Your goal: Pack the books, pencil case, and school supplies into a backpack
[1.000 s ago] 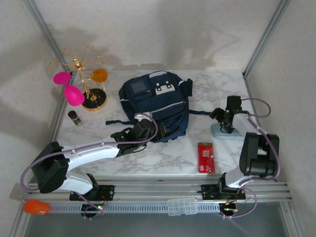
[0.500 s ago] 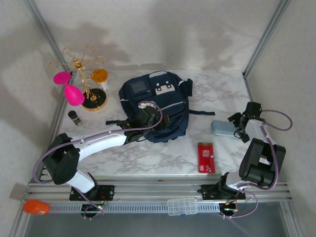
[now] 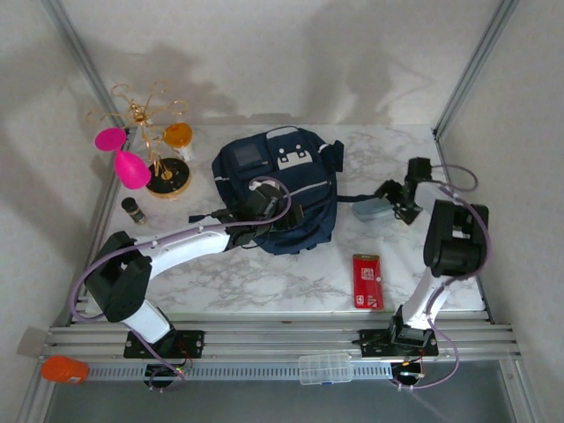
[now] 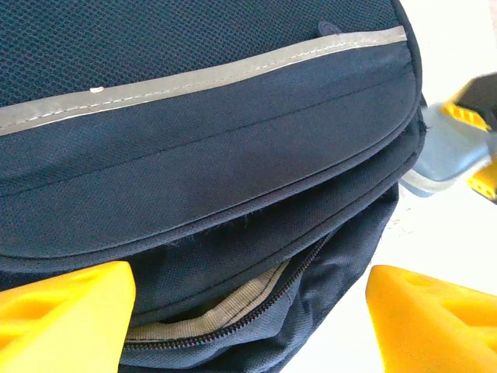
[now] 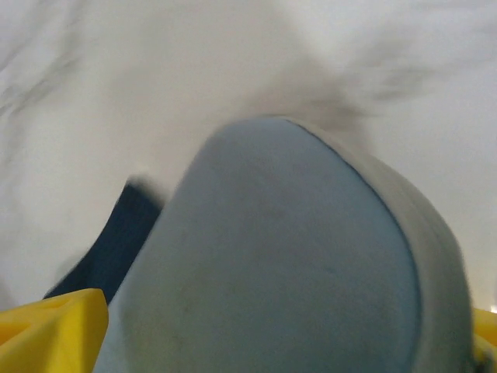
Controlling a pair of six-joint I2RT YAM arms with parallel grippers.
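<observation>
Yellow fingertips (image 4: 66, 311) of the left gripper (image 4: 250, 318) stand wide apart and hold nothing. They sit on either side of the near edge of the backpack (image 3: 275, 176), where a zipper (image 4: 202, 332) lies partly undone below a grey reflective stripe (image 4: 202, 78). The right gripper (image 3: 388, 204) has its jaws spread wide but pressed against both sides of a pale blue-grey pencil case (image 5: 295, 256). It holds the case just beside the backpack's right side, close to a dark strap (image 3: 352, 201); whether the case is clear of the surface cannot be told. The navy backpack lies flat, front panel up, in the middle of the marble table (image 3: 264, 282). A red flat packet (image 3: 367, 280) lies nearer the arm bases, apart from the backpack. At the far left stand a gold wire stand (image 3: 159, 132) carrying pink bulbs (image 3: 132, 169) and an orange bulb (image 3: 178, 134), and a small dark cylinder (image 3: 132, 210).
</observation>
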